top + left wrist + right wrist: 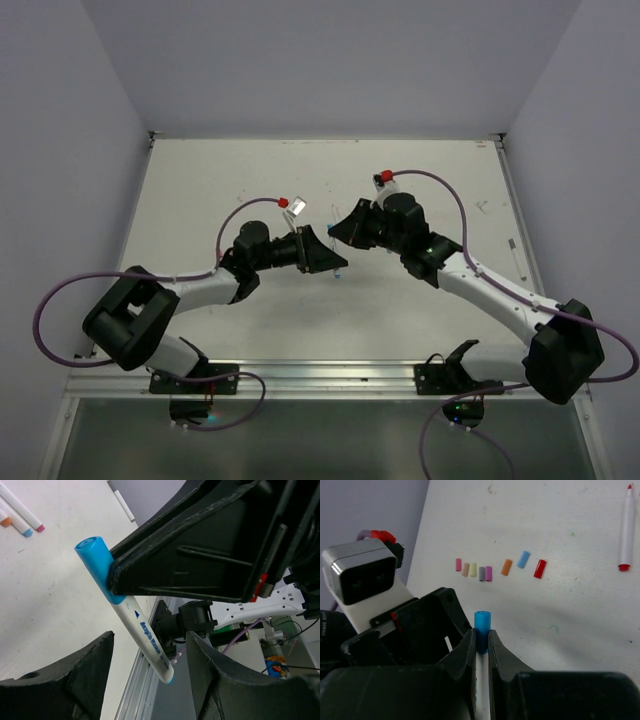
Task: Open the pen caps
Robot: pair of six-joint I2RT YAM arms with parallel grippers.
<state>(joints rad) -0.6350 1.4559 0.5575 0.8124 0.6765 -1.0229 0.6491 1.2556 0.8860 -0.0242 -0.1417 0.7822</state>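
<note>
Item: my right claw [481, 642], clamped on blue-capped pen [145, 632], centre frame; my left claw [149, 652], parted, empty; loose caps [488, 573], upper table [570, 620]

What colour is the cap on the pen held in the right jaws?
Light blue cap, on the white pen. Best in the left wrist view.

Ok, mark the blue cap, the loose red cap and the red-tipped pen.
blue cap [97, 565], left wrist view, its side.
loose red cap [540, 568], right wrist view, its centre.
red-tipped pen [625, 525], right wrist view, mid-barrel.
</note>
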